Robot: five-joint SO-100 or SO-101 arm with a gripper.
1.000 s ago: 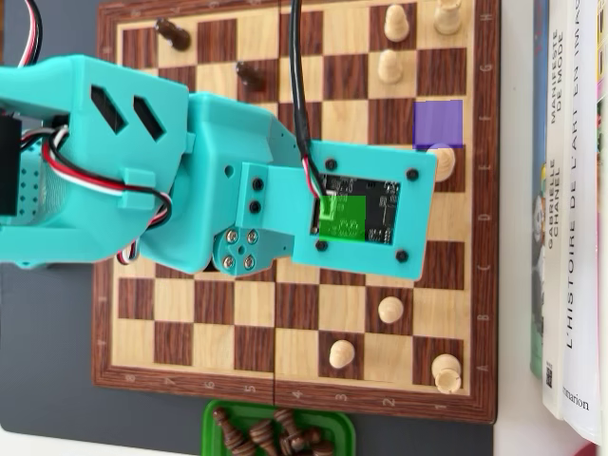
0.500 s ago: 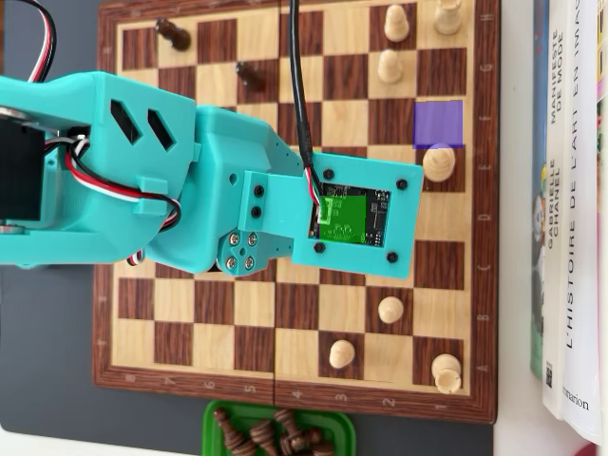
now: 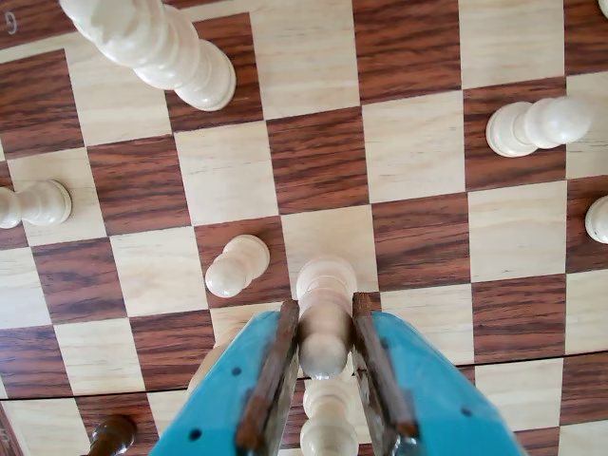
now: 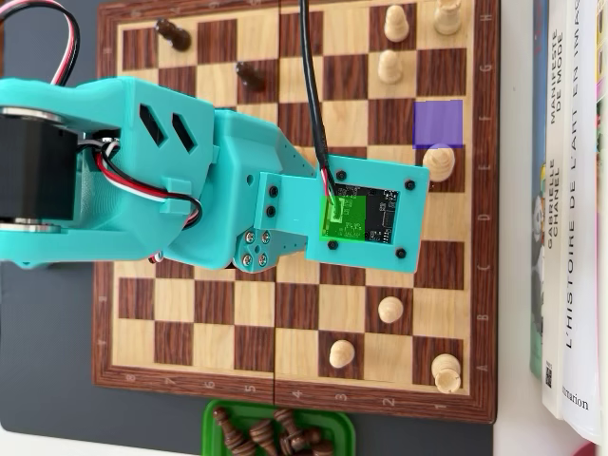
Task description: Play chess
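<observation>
In the overhead view, captured pieces [image 4: 271,435] lie, seemingly in a tray [image 4: 214,418], below the chessboard [image 4: 285,385].

A teal robot arm [image 4: 190,180] stretches over a wooden chessboard [image 4: 190,328]; a purple square [image 4: 438,123] lies right, beside a pale pawn [image 4: 438,162].

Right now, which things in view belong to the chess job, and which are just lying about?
In play:
- gripper, shut on a white pawn
- chessboard
- purple square
- other white pieces, e.g.
- dark pieces on board, e.g.

Lying about:
- books beside the board
- green tray of dark pieces
</observation>
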